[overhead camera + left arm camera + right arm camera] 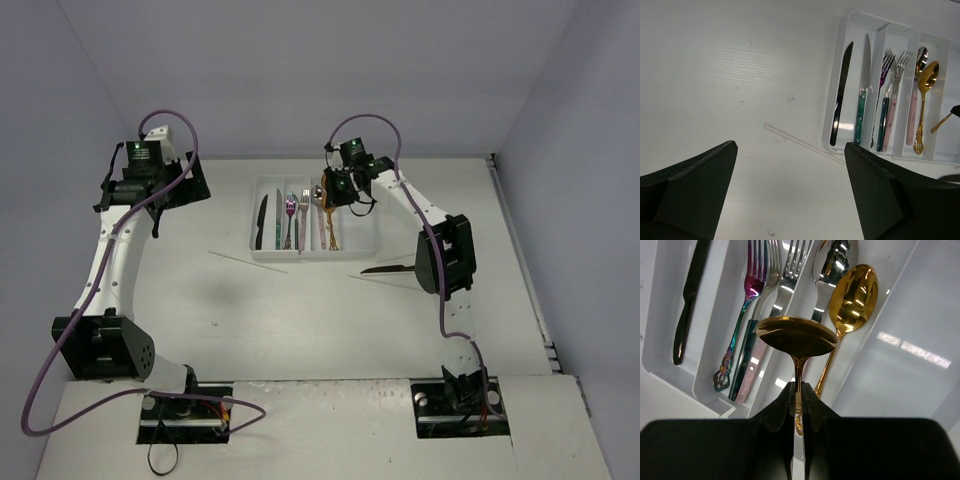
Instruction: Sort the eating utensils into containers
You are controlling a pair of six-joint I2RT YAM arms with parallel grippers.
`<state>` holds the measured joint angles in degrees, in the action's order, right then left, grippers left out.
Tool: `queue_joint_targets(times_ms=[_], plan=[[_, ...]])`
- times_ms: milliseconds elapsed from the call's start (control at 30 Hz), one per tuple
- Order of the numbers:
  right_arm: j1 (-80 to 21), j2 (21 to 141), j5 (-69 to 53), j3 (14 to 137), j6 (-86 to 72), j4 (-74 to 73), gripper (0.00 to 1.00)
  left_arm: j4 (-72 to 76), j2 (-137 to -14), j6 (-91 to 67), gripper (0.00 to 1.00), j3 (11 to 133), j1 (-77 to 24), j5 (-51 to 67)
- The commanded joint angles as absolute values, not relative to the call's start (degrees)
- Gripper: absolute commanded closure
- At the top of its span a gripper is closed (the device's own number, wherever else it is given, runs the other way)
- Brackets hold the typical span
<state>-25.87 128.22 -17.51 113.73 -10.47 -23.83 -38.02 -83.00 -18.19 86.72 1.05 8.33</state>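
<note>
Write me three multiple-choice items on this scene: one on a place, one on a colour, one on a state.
1. Where is the chopstick in the left wrist view?
A) on the table beside the tray
B) inside the tray
C) in a gripper

2. The spoon in the right gripper is:
A) teal
B) gold
C) black

3. The left gripper is:
A) shut on a fork
B) shut, empty
C) open, empty

1 A: it lies on bare table outside the tray.
2 B: its bowl shines gold.
3 C: its jaws stand wide apart, nothing between.
</note>
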Motion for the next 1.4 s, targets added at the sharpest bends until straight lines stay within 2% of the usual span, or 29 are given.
queue_joint_targets(times_ms=[0, 100, 167, 267, 333, 467, 567, 733, 867, 1033, 1367], plan=[[-26.0, 128.9, -19.5, 116.1, -10.4, -22.0, 1.00, -35.4, -80.8, -17.7, 0.13, 87.8, 1.8, 7.6], [-26.4, 130.3, -19.9, 116.4, -9.8, -22.0, 0.95, -35.3, -81.0, -17.7, 0.13, 87.5, 1.8, 7.7], [-26.3, 130.4, -20.9, 116.5, -9.6, -21.9, 0.70, -35.5, -81.2, -17.7, 0.13, 87.6, 1.7, 7.7], [-26.3, 129.6, -22.5, 116.6, -9.2, -22.0, 0.43, -35.4, -81.3, -17.7, 0.13, 87.5, 1.8, 7.7], [-26.3, 128.2, -23.0, 116.9, -8.7, -22.1, 0.39, -35.3, -81.3, -17.5, 0.13, 87.7, 1.7, 7.8], [-25.1, 121.2, -27.6, 116.9, 2.5, -22.3, 0.42, -35.2, -81.8, -16.2, 0.13, 88.3, 1.8, 9.2], [-22.0, 110.7, -31.1, 110.0, 16.5, -23.6, 0.46, -35.3, -82.7, -12.4, 0.13, 88.8, 1.8, 12.6], [-16.4, 98.2, -22.8, 92.8, 39.9, -30.4, 0.61, -33.9, -82.1, -7.0, 0.13, 87.1, 1.8, 24.1], [-12.3, 94.8, -16.1, 84.9, 56.4, -39.4, 0.72, -31.1, -81.8, -7.2, 0.13, 85.1, 1.7, 29.4], [-10.6, 95.2, -7.8, 78.5, 63.0, -41.2, 0.78, -30.6, -83.6, -8.1, 0.13, 86.7, 1.6, 30.2], [-10.3, 103.1, -6.8, 79.7, 60.5, -39.4, 0.76, -30.3, -83.6, -8.5, 0.13, 87.2, 1.5, 29.7]])
